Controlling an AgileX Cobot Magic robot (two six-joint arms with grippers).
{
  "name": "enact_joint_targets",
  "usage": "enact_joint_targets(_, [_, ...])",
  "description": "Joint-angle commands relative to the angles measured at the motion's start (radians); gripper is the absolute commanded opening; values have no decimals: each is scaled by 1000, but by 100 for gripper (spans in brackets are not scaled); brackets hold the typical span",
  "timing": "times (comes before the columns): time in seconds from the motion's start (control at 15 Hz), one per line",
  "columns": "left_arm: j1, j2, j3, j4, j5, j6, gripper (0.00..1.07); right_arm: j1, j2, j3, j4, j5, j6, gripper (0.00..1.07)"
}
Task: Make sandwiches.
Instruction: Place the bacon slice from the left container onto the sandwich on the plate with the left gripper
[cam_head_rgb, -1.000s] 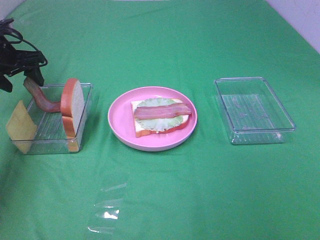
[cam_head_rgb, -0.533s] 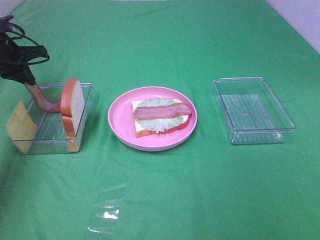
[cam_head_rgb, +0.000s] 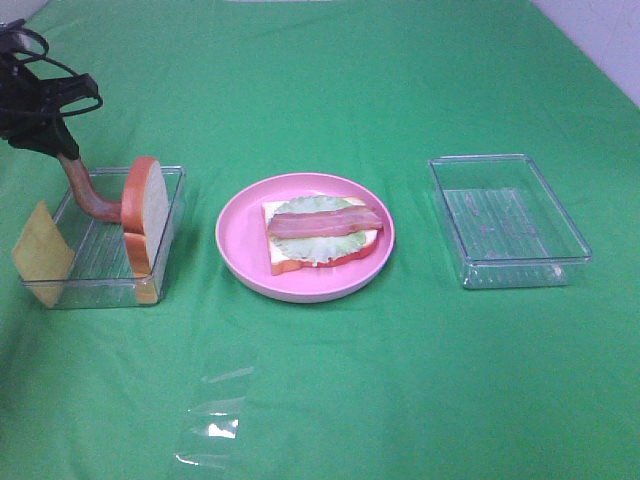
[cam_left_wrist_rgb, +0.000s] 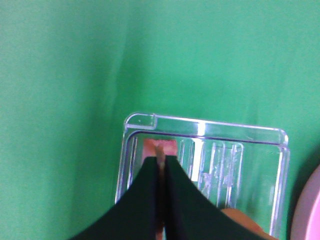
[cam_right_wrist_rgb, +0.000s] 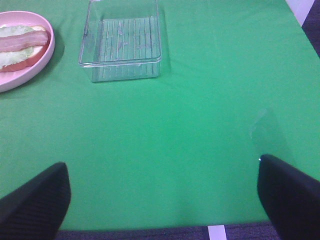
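Currently the left gripper (cam_head_rgb: 62, 155) hangs at the far left, angled down over the left clear tray (cam_head_rgb: 178, 215). Its jaws are clenched on the top end of a bacon strip (cam_head_rgb: 85, 197), whose lower end curls down beside the upright bread slice (cam_head_rgb: 147, 210) in that tray. The part-built sandwich (cam_head_rgb: 322, 232) of bread, lettuce and bacon lies on the pink plate (cam_head_rgb: 235, 255) at centre, and the right gripper (cam_right_wrist_rgb: 162, 192) stands spread wide over the green cloth (cam_right_wrist_rgb: 175, 125).

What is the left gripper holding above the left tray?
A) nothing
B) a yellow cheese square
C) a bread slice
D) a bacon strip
D: the left gripper has its jaws shut on one end of a reddish-brown bacon strip, whose other end curves down into the left tray.
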Motion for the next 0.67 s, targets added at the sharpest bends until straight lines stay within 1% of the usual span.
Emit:
enact_joint_targets(0.07, [-15,-51,-45,-16,48,2,0,-7,-29,2,3,-5,-8,98])
enact_joint_targets(0.27, [-68,-111,-109,-15,101,2,0,-7,-29,2,3,-5,-8,98])
enact_joint_targets(0.47, [-149,-168,-184,-14,118,-2,0,-7,-29,2,3,-5,-8,98])
enact_joint_targets(0.53, [-180,-179,-206,-15,118,-4,0,-7,-29,2,3,-5,-8,98])
enact_joint_targets(0.6, [-251,-180,-254,-24,121,-22,0,-7,-29,2,3,-5,-8,98])
enact_joint_targets(0.67, [-287,-180,-265,-41,115,-22,0,-7,-29,2,3,-5,-8,98])
